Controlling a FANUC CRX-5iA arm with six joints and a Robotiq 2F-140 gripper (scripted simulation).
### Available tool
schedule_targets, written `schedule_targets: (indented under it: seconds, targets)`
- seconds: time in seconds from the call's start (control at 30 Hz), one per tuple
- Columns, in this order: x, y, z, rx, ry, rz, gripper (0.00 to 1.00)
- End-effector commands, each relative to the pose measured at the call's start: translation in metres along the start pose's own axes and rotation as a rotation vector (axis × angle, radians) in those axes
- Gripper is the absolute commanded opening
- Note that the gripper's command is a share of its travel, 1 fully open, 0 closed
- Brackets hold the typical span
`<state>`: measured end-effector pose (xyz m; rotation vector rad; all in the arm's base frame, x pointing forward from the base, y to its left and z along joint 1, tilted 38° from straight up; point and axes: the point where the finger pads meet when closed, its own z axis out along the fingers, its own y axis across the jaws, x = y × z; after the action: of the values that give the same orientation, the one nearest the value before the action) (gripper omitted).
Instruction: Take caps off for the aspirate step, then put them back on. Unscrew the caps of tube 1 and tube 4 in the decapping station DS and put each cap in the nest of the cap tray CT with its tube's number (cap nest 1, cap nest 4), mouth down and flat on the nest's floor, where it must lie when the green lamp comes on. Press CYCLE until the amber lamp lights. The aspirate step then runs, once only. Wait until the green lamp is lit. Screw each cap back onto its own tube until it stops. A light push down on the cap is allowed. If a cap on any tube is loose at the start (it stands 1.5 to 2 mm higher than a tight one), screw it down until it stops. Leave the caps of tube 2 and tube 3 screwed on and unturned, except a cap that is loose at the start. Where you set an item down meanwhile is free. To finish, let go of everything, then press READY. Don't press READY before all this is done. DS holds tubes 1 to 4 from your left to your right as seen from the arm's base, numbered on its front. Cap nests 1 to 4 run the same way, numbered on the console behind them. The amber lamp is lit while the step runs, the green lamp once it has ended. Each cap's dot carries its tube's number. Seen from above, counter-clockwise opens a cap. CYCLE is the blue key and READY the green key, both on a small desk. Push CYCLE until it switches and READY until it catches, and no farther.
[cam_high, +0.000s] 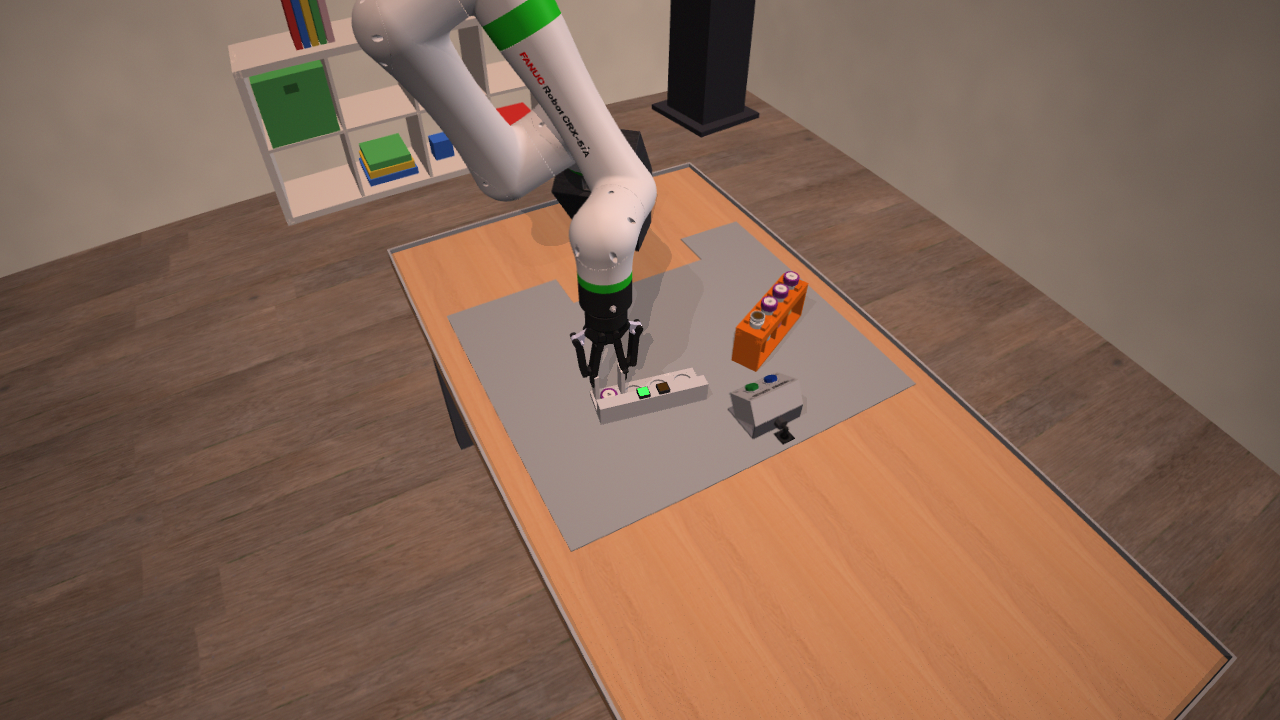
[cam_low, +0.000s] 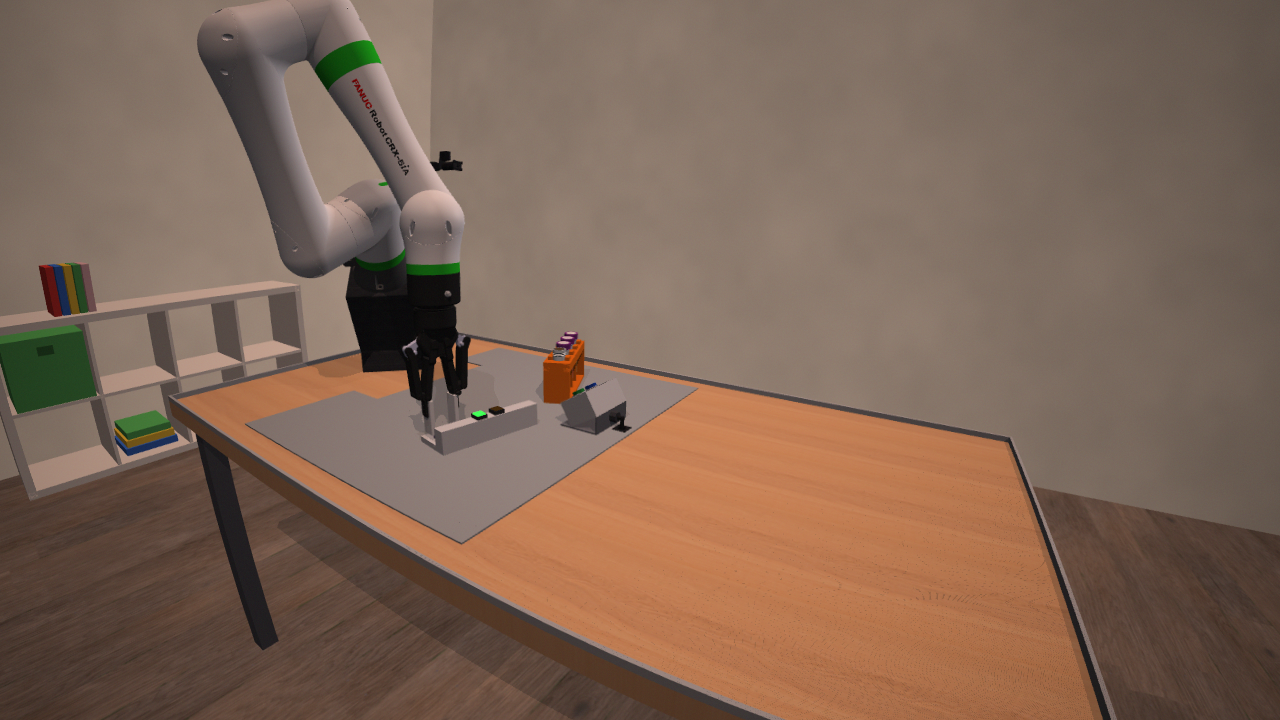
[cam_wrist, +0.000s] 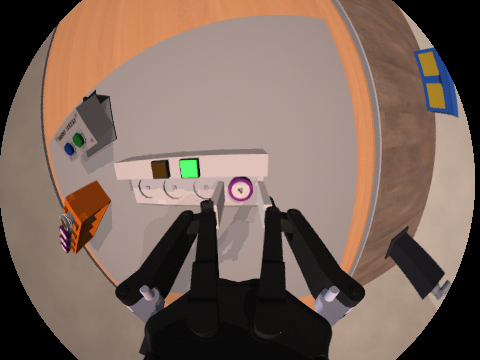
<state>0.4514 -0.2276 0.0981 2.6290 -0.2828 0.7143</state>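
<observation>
The white cap tray (cam_high: 651, 394) lies on the grey mat. One purple cap with a white dot (cam_high: 611, 392) sits in its end nest, on the left in the top view. The other nests look empty. The green lamp (cam_high: 642, 391) is lit and the amber lamp (cam_high: 663, 387) is dark. My gripper (cam_high: 608, 376) points straight down over this cap. In the wrist view its fingers stand partly open on either side of the cap (cam_wrist: 239, 190). The orange decapping station (cam_high: 770, 322) has one open tube (cam_high: 757, 317) at its near end and three capped tubes (cam_high: 780, 290).
The small grey desk (cam_high: 765, 402) with the blue key (cam_high: 769, 378) and the green key (cam_high: 751, 386) stands right of the tray, in front of the station. A shelf with boxes and books stands off the table behind the arm.
</observation>
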Motion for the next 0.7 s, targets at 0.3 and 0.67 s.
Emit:
schedule_targets:
  seconds: [0.3, 0.67]
  targets:
    - [-0.0009, -0.0003, 0.0034, 0.000, 0.000, 0.000, 0.29]
    - [-0.0011, -0.0004, 0.0089, 0.000, 0.000, 0.000, 0.29]
